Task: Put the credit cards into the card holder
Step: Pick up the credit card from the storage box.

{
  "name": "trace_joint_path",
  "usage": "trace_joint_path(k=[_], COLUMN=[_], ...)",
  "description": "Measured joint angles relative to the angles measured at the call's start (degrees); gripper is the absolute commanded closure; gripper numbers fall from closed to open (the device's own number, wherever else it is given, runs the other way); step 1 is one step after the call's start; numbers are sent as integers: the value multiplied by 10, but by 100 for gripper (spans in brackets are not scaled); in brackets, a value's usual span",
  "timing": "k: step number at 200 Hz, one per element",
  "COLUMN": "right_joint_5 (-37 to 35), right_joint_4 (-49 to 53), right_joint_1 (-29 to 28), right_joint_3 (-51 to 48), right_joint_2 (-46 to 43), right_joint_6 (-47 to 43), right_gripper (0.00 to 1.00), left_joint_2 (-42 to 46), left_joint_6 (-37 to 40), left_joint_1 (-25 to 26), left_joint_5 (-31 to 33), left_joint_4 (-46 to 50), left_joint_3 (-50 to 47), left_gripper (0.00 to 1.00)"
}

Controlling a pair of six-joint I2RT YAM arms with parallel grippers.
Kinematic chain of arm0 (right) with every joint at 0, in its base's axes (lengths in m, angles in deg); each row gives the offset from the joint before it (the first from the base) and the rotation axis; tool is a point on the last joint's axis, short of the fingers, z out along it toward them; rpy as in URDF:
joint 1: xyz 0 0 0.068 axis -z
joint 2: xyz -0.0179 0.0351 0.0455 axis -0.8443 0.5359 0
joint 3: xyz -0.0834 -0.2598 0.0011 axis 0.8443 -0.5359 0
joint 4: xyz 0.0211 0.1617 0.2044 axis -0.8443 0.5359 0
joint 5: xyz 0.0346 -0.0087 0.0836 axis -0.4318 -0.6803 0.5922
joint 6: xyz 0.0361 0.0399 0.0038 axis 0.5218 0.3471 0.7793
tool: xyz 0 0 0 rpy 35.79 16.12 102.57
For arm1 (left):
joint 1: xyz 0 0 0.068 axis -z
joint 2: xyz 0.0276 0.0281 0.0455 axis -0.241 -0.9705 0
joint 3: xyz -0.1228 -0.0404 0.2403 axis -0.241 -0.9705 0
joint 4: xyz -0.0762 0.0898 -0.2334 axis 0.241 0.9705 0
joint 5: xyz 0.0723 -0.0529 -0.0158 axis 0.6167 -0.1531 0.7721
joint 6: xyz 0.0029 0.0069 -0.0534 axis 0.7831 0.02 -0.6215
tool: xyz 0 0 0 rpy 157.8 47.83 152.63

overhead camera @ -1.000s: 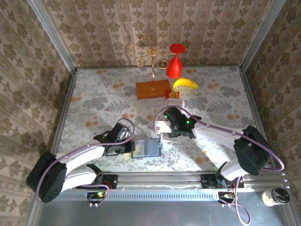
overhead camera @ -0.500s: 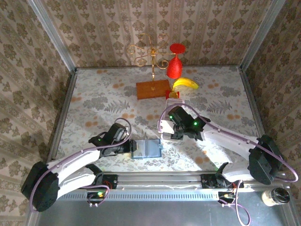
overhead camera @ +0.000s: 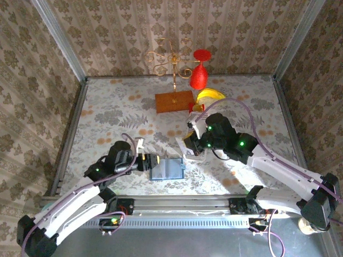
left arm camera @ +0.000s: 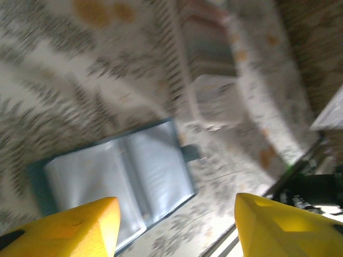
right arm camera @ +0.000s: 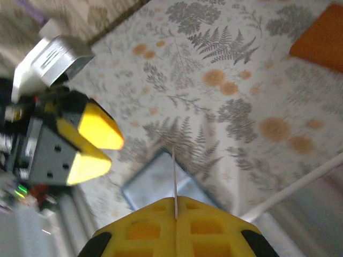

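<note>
The card holder [overhead camera: 167, 169] lies open and flat near the table's front edge, teal-blue with a paler inside [left arm camera: 118, 171]. My left gripper [overhead camera: 152, 160] hovers just left of it, its yellow fingers [left arm camera: 69, 227] apart with nothing between them. My right gripper [overhead camera: 188, 145] is above the holder's far right corner. It is shut on one credit card [right arm camera: 174, 174], seen edge-on as a thin pale line over the holder [right arm camera: 155, 184]. More credit cards stand as a striped row [left arm camera: 206, 51] in a white-framed rack beyond the holder.
An orange-brown wooden block [overhead camera: 174, 101] bearing a gold branched stand sits at the back. A red glass [overhead camera: 199, 75] and a banana [overhead camera: 210, 95] are beside it. Patterned walls close in the table on three sides.
My left gripper has opened and risen at the card holder's left edge. My right gripper has shut on a card, and its arm has stretched out.
</note>
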Motion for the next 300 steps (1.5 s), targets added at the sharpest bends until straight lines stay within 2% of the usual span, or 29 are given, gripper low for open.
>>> trace_joint_path(k=[41, 89, 109, 128, 167, 171, 186, 197, 203, 219, 265, 295, 300], right_joint_5=[54, 106, 115, 121, 123, 123, 126, 125, 124, 121, 116, 112, 111], right_joint_4=[-44, -139, -169, -193, -245, -255, -289, -303, -308, -322, -362, -381, -382], right_joint_1=[6, 6, 6, 6, 6, 6, 7, 5, 3, -7, -35, -37, -38], right_joint_3=[19, 2, -12, -20, -45, -49, -66, -76, -81, -94, -112, -117, -117], right_joint_2=[18, 23, 23, 26, 30, 30, 30, 30, 30, 26, 22, 18, 17], right_joint_6=[199, 326, 354, 375, 409, 414, 431, 444, 451, 458, 482, 483, 484], right_gripper=[100, 100, 100, 100, 100, 100, 80, 70, 69, 69, 92, 100, 100], left_joint_2=[31, -5, -27, -37, -27, -24, -15, -7, -3, 10, 27, 28, 28], left_joint_6=[-34, -101, -136, -160, -194, -199, -211, -215, -218, -225, -246, -261, -263], left_joint_1=[14, 30, 43, 50, 53, 53, 53, 54, 55, 55, 55, 55, 55], left_joint_5=[-32, -60, -69, -75, -73, -72, -68, -63, -61, -50, -31, -27, -27], left_joint_4=[-107, -238, -300, -340, -385, -388, -392, -395, -397, -403, -419, -430, -431], left_joint_3=[2, -5, -21, -31, -37, -38, -43, -48, -50, -59, -69, -73, -73], left_gripper=[38, 45, 52, 64, 100, 100, 100, 100, 100, 100, 100, 100, 96])
